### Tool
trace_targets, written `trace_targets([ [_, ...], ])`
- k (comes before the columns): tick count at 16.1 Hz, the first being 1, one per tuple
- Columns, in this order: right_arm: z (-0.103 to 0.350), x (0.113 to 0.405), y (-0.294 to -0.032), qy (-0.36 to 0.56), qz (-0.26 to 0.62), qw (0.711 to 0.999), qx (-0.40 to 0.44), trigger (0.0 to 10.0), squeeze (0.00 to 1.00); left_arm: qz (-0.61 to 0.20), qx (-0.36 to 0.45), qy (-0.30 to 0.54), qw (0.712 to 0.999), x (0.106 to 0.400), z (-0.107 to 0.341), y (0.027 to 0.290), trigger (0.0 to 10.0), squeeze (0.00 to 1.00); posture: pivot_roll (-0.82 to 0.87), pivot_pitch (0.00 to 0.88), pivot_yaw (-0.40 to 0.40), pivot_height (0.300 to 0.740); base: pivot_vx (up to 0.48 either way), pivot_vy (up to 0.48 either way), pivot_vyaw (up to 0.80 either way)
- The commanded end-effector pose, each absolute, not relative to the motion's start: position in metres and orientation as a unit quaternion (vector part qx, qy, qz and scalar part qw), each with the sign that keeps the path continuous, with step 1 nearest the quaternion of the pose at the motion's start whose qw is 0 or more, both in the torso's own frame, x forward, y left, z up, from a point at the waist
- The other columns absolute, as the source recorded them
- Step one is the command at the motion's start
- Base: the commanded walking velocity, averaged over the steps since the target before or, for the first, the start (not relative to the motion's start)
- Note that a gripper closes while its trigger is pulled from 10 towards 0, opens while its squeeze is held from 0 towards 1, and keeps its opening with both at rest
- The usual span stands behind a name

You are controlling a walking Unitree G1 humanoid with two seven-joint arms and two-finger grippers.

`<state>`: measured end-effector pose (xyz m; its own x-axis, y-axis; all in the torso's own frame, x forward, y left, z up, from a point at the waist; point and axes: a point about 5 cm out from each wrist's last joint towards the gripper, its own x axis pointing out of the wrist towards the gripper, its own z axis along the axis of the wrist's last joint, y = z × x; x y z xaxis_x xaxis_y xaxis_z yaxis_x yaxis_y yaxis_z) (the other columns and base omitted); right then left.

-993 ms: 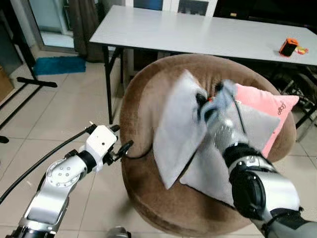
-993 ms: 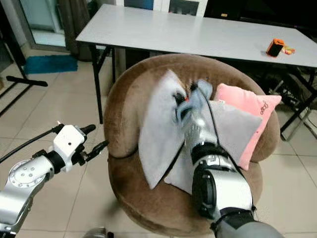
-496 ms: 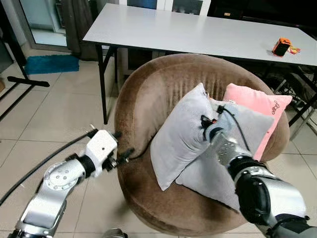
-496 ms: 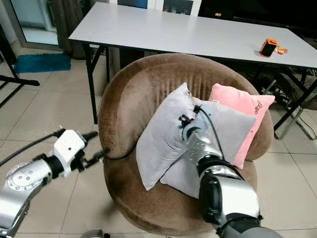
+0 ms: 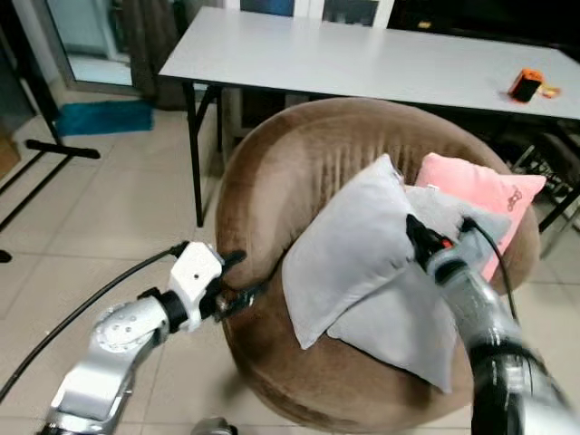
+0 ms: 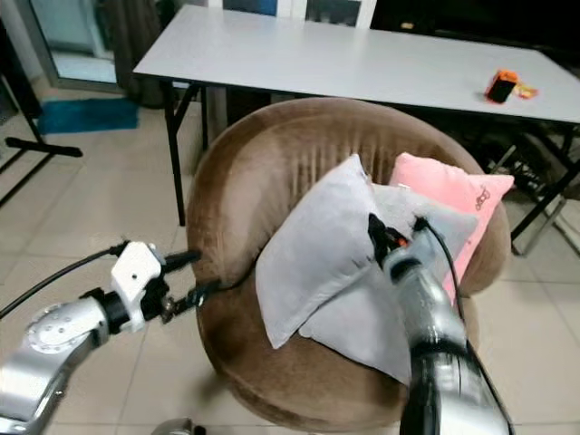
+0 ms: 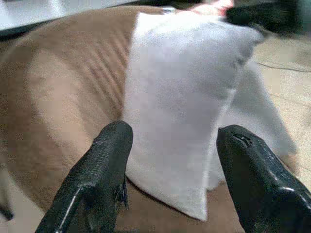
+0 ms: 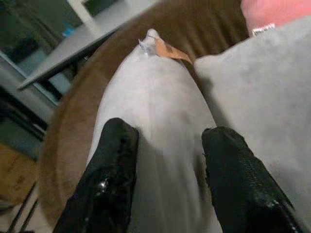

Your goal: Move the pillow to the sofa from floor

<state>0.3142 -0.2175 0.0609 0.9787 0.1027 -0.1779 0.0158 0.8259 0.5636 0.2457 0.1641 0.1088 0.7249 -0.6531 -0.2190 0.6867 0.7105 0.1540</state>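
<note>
The grey pillow (image 5: 349,246) is leaning on the sofa (image 5: 272,181). The right pincer (image 5: 419,237) is straddling its edge, fingers parted. The left pincer (image 5: 243,276) is hovering open beside the sofa.

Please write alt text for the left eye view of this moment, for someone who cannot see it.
A light grey square pillow leans upright in a round brown upholstered armchair, against a second grey pillow and a pink pillow behind. The right gripper sits at its right edge; the left gripper hovers by the chair's left rim. A white folding table stands behind.
</note>
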Motion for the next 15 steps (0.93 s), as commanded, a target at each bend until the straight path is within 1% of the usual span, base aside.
trace_targets([
  [1,0.080,0.312,-0.216,0.069,0.043,0.954,0.289,10.0,0.00,-0.335,0.111,0.061,0.934,0.250,0.111,0.164,10.0,0.00,0.05,0.000,-0.064,0.740,0.000,0.000,0.00],
  [2,0.084,0.306,-0.214,0.060,0.044,0.956,0.284,10.0,0.00,-0.321,0.107,0.057,0.939,0.251,0.111,0.164,10.0,0.00,0.05,0.000,-0.063,0.740,0.000,0.000,0.00],
  [3,0.092,0.290,-0.207,0.038,0.040,0.961,0.271,10.0,0.00,-0.286,0.100,0.053,0.952,0.252,0.110,0.167,10.0,0.00,0.04,0.000,-0.061,0.740,0.000,0.000,0.00],
  [4,0.094,0.286,-0.206,0.033,0.037,0.963,0.266,10.0,0.00,-0.280,0.101,0.050,0.953,0.251,0.111,0.168,10.0,0.00,0.04,0.000,-0.061,0.740,0.000,0.000,0.00],
  [6,0.096,0.271,-0.200,0.042,0.012,0.972,0.229,10.0,0.00,-0.255,0.113,0.039,0.960,0.251,0.113,0.171,10.0,0.00,0.03,0.000,-0.056,0.740,0.000,0.000,0.00],
  [7,0.097,0.263,-0.198,0.050,-0.017,0.974,0.220,10.0,0.00,-0.243,0.119,0.033,0.962,0.251,0.114,0.171,10.0,0.00,0.03,0.000,-0.054,0.740,0.000,0.000,0.00],
  [8,0.097,0.260,-0.196,0.052,-0.046,0.976,0.205,10.0,0.00,-0.236,0.121,0.031,0.964,0.250,0.114,0.171,10.0,0.00,0.03,0.000,-0.053,0.740,0.000,-0.244,0.00],
  [10,0.097,0.257,-0.193,0.058,-0.063,0.983,0.163,10.0,0.00,-0.225,0.122,0.026,0.966,0.250,0.115,0.171,10.0,0.00,0.03,0.000,-0.060,0.740,0.000,-0.351,0.00],
  [12,0.096,0.254,-0.187,0.065,-0.071,0.982,0.164,10.0,0.00,-0.208,0.124,0.022,0.970,0.251,0.116,0.171,10.0,0.00,0.03,0.000,-0.061,0.740,0.000,-0.454,0.00],
  [15,0.098,0.253,-0.185,0.069,-0.080,0.980,0.166,10.0,0.00,-0.199,0.132,0.019,0.971,0.253,0.117,0.172,10.0,0.00,0.04,0.000,-0.056,0.740,0.000,-0.475,-0.80],
])
